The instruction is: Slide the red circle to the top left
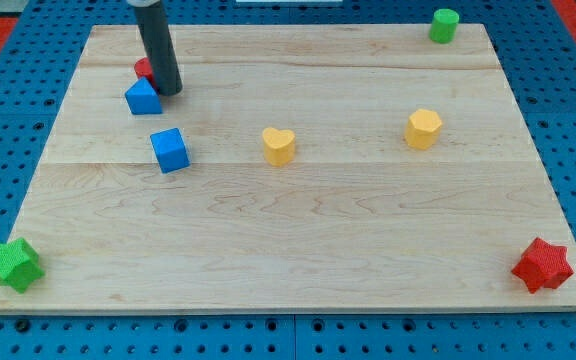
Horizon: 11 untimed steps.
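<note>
The red circle (144, 69) sits near the board's upper left, partly hidden behind the dark rod. My tip (169, 91) rests on the board just right of the red circle and touches or nearly touches it. A blue triangular block (142, 97) lies right below the red circle, left of my tip. A blue cube (169, 150) lies further down.
A yellow heart (279, 145) sits mid-board and a yellow hexagon (423, 129) to its right. A green cylinder (444, 25) is at the top right corner, a green star (12, 264) at the bottom left, a red star (542, 265) at the bottom right.
</note>
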Each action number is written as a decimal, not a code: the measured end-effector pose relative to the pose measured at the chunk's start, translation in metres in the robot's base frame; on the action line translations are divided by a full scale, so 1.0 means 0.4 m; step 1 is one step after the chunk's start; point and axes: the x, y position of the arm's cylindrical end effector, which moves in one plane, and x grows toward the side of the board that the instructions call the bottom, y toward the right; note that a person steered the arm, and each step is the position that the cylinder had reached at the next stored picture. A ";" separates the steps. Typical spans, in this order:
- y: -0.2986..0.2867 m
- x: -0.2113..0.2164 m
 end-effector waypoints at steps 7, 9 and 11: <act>-0.084 -0.059; -0.139 -0.128; -0.246 -0.157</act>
